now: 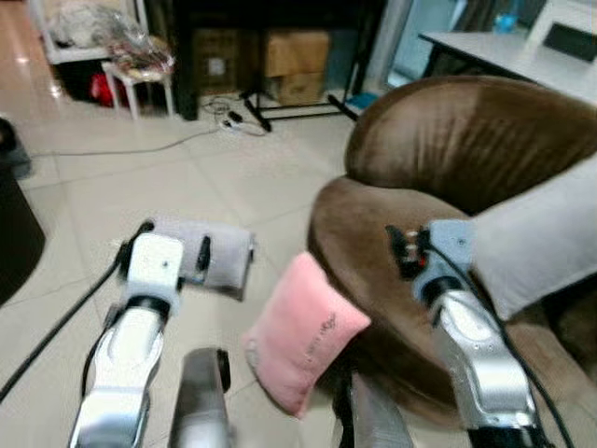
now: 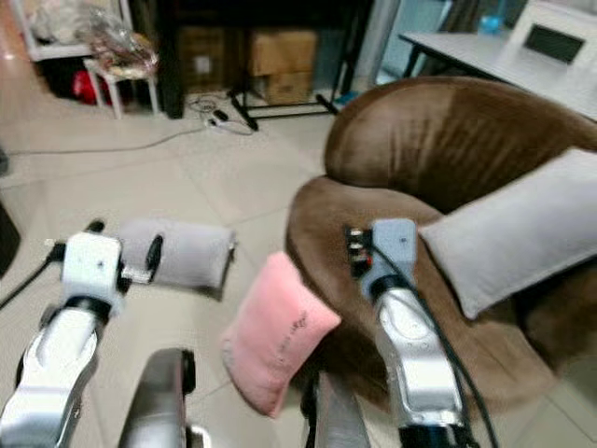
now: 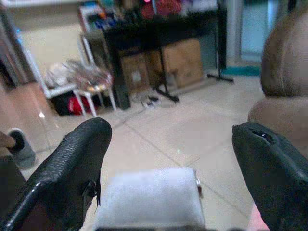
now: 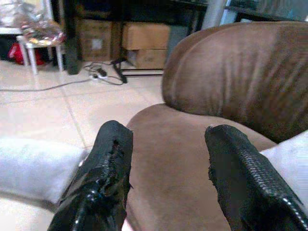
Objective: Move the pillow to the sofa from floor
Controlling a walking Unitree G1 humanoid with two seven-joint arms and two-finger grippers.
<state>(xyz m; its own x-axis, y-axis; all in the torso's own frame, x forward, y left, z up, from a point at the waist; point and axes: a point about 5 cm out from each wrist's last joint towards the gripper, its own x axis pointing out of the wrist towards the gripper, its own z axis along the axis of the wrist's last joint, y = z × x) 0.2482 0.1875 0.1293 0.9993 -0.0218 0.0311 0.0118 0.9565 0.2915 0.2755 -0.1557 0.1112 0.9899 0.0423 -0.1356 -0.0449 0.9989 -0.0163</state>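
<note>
The near end of the grey pillow (image 1: 216, 254) on the floor (image 1: 233, 177) is hidden behind the left tool (image 3: 168, 168), and the bottom edge of the wrist picture cuts it off; from the head the tool's fingers are hard to make out against the fabric. That left tool is held well above the floor, short of the pillow, with its two black fingers (image 3: 67, 173) spread wide, one to each side, holding nothing. A pink pillow (image 1: 300, 331) leans on the floor against the front of the brown sofa (image 1: 466, 140), between the grey one and the sofa seat. The right tool (image 4: 166, 178) is over the sofa seat — only partly open and empty. A second grey pillow (image 2: 513, 229) lies on the sofa against its back (its far end runs out of the picture). Further back stand cardboard boxes (image 1: 297, 65), a small white stool (image 1: 140, 75) with a blurred bundle on top, cables trailing across the tiles (image 1: 229, 119), and the corner of a desk (image 1: 494, 51) beyond the sofa.
</note>
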